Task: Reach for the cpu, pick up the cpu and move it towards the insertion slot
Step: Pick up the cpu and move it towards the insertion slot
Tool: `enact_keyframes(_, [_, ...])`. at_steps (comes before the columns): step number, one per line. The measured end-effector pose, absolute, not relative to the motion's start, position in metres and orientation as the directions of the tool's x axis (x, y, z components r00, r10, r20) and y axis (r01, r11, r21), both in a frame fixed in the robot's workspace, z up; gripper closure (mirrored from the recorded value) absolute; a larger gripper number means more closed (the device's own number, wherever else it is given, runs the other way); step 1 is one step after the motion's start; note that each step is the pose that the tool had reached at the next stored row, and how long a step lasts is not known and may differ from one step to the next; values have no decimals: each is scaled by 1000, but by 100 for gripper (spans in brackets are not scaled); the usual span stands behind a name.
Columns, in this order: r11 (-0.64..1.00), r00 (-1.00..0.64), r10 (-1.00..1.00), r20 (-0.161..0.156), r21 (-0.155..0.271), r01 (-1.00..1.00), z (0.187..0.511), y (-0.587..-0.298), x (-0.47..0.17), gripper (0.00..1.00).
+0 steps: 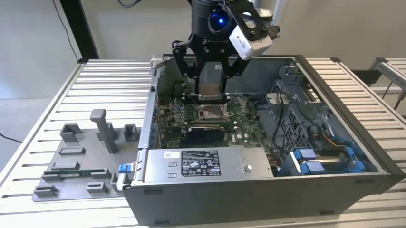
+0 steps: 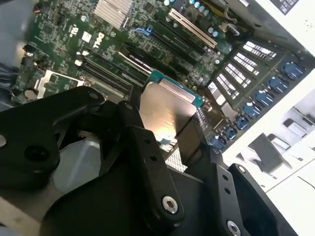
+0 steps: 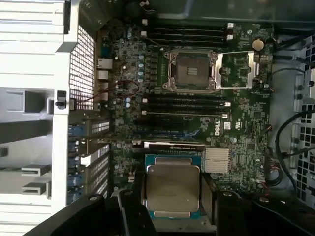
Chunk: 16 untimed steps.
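My gripper (image 1: pixel 210 96) hangs inside the open computer case, shut on the cpu (image 1: pixel 211 85), a thin square chip with a pale silvery face. It holds the chip by two opposite edges. In the first wrist view the cpu (image 3: pixel 172 191) lies flat between the black fingers (image 3: pixel 132 199), above the green motherboard. The insertion slot (image 3: pixel 191 71) is a square socket with its shiny metal frame swung open and a tan-grey centre, some way ahead of the chip. In the exterior view the insertion slot (image 1: pixel 212 112) lies just below and in front of the gripper. The second wrist view shows the cpu (image 2: pixel 167 108) tilted over the board.
The case walls (image 1: pixel 330 85) ring the motherboard. A power supply (image 1: pixel 203 164) sits at the front, with cables and blue drive brackets (image 1: pixel 317 161) on the exterior view's right. A grey fixture plate (image 1: pixel 70 161) with a memory stick lies on the slatted table to the left.
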<state>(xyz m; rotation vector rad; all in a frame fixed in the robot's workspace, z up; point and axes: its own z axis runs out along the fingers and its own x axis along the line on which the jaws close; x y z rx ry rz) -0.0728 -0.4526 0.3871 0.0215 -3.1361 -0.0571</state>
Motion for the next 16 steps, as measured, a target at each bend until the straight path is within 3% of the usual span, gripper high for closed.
enact_keyframes(16, [999, -1000, -13, 5, 36, -13, 387, -452, -58, 100])
